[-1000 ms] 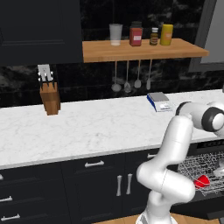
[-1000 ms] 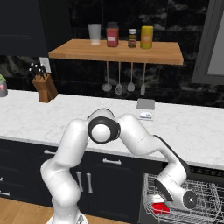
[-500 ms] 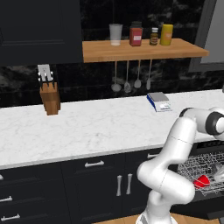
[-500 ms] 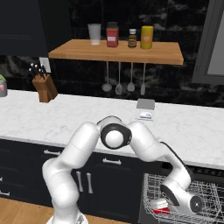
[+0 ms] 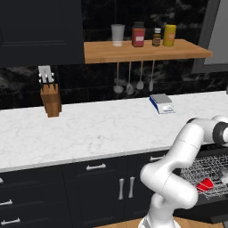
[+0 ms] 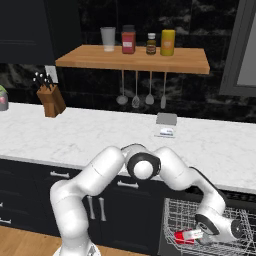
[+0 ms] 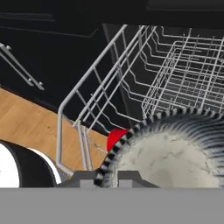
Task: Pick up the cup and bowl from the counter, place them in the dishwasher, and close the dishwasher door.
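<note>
Closest to me, my claw (image 7: 108, 177) is sitting low inside the dishwasher's rack (image 7: 87, 83). The bowl (image 7: 175, 153) is crowding right up against my finger tips (image 7: 85, 176), with its rim running between them. I cannot tell whether I am pinching it or only flanking it. It is round, with a dark-and-pale striped edge and a mottled, stony-looking inside. A red patch (image 7: 114, 138) is peeking out behind that edge; it is the cup.

The rack's thin grey wires are rising as a rounded corner on my left and opening into a grid beyond, leaving little room sideways. Past that corner, wooden floor (image 7: 26, 127) is showing.

From the right base view, my claw (image 6: 199, 233) is beside the red cup (image 6: 184, 236), which is lying tilted in the wire rack (image 6: 175, 210) below the counter's edge. The left base view is showing the same red wedge (image 5: 205, 184).

Farther off, the white veined counter (image 5: 98, 129) is carrying a knife block (image 5: 51, 100) and a small scale (image 5: 161, 103), well apart.

Since a second ago my elbow has been swinging lower, while the red cup is keeping its place.
</note>
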